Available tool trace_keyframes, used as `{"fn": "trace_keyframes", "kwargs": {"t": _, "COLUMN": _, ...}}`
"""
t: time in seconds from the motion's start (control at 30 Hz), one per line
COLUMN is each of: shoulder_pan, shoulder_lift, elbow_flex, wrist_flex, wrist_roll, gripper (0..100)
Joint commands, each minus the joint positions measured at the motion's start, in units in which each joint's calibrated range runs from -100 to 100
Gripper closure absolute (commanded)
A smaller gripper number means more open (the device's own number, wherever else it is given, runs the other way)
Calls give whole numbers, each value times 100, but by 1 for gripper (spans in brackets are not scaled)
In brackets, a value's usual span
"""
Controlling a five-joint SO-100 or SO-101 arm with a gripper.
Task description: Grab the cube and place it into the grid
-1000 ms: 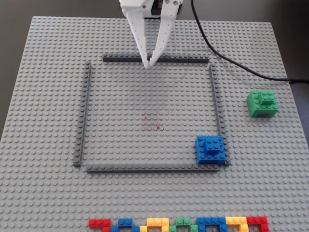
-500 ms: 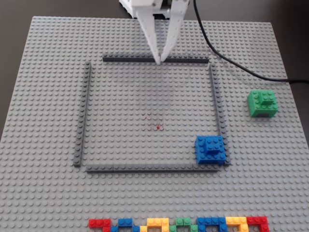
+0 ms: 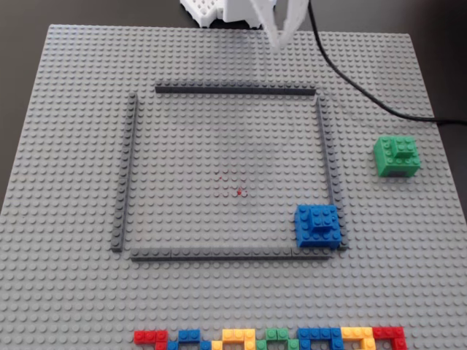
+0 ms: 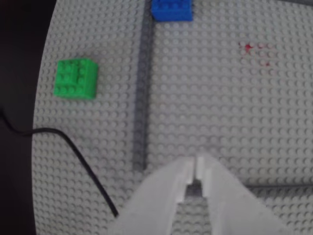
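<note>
Claw: the white gripper [image 4: 196, 169] hangs above the far edge of the baseplate [image 3: 73, 292], fingers pressed together with only a sliver between the tips, holding nothing; in the fixed view its tips [image 3: 278, 40] show at the top, beyond the grid's far strip.
Cable: a black cable [image 3: 365, 95] trails from the arm off to the right.
Grid: four dark grey strips [image 3: 125, 175] frame a square of studded plate, with tiny red marks [image 3: 238, 191] near its centre.
Blue block: a blue block [image 3: 318, 224] sits in the near right corner of the grid.
Cube: the green cube [image 3: 397, 155] sits outside the grid, to the right of its right strip, well apart from the claw; it is on the left in the wrist view [image 4: 75, 78].
Brick row: a multicoloured brick row [image 3: 270, 337] lines the near edge.
Handling: it looks light, rigid and smooth-sided, so likely slippery; it may be pressed onto the studs and resist lifting. Pinching the flat sides of the square base seems safest.
</note>
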Motion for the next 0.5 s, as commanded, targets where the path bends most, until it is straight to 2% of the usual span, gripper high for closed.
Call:
{"fn": "trace_keyframes", "kwargs": {"t": 0.0, "shoulder_pan": -375, "shoulder_lift": 655, "elbow_flex": -1196, "wrist_flex": 193, "wrist_roll": -239, "gripper": 100}}
{"fn": "trace_keyframes", "kwargs": {"t": 0.47, "shoulder_pan": -1384, "shoulder_lift": 3381, "elbow_flex": -3779, "wrist_flex": 476, "wrist_roll": -659, "gripper": 99}}
